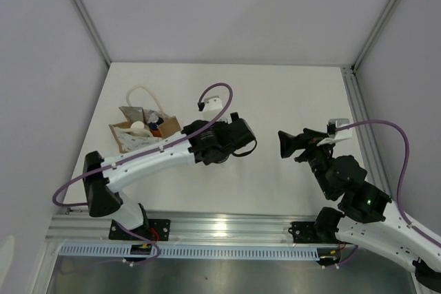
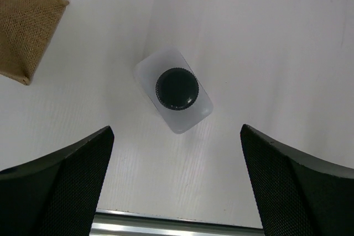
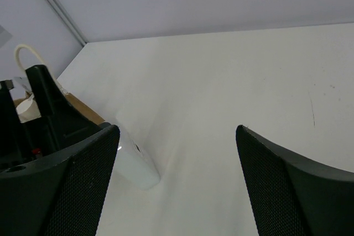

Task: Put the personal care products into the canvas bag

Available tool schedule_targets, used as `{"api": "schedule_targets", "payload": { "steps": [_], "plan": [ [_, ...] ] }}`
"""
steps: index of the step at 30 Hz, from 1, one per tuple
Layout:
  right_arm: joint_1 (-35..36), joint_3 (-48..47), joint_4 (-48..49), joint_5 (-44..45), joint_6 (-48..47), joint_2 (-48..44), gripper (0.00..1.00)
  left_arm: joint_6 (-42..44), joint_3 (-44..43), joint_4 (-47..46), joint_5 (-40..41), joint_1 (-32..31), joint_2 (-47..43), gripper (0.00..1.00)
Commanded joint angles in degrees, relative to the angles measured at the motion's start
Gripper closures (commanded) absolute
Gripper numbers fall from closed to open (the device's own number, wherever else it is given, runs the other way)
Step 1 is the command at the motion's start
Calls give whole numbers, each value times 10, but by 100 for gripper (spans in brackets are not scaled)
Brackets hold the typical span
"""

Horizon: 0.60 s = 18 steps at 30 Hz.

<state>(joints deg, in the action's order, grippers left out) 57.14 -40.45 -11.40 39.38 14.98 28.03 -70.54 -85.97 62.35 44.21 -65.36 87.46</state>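
The translucent white bottle (image 2: 148, 73) is hidden in the top view beneath the wrist of the left arm (image 1: 155, 153). It is shown only in the left wrist view, from above, upright on the table (image 2: 265, 42) with its dark cap (image 2: 176, 88) uppermost. The left gripper (image 2: 176, 136) is held over it, spread wide and released, with nothing grasped; only the finger ends are in frame. The canvas bag (image 1: 122, 137) is located on the left part of the table, near the bottle but apart from it, with its near side partly overlapped by the left arm. Inside it, a white cap (image 1: 138, 125), an orange item (image 1: 156, 127) and a grey-white tube (image 1: 131, 111) are made out, small and crowded. The right gripper (image 1: 288, 144) is released and empty, and is pointed toward the left arm. A pale glossy form (image 3: 135, 164) in the right wrist view cannot be identified.
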Motion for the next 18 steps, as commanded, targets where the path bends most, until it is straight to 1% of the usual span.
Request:
{"api": "schedule_targets", "payload": {
  "steps": [1,3,4,5,9,12,16,18],
  "plan": [
    [0,-11,14,0,6,2,10,-58,-53,81,-12,17,33,1],
    [0,-13,13,-1,6,4,10,-42,-43,41,-33,25,29,1],
    [0,-13,12,-3,4,5,10,-24,-32,3,-43,29,23,1],
    [0,-14,11,-6,4,6,10,-25,-25,-6,-60,37,22,1],
    [0,-16,11,-8,3,11,10,-41,-21,-12,-75,59,34,1],
    [0,-17,10,-15,2,12,10,-7,-19,-59,-102,76,56,1],
    [0,-17,10,-15,0,13,10,-4,-33,-59,-98,82,97,1],
    [0,-18,9,-18,0,14,10,-9,-46,-34,-93,86,125,1]
  ]
}}
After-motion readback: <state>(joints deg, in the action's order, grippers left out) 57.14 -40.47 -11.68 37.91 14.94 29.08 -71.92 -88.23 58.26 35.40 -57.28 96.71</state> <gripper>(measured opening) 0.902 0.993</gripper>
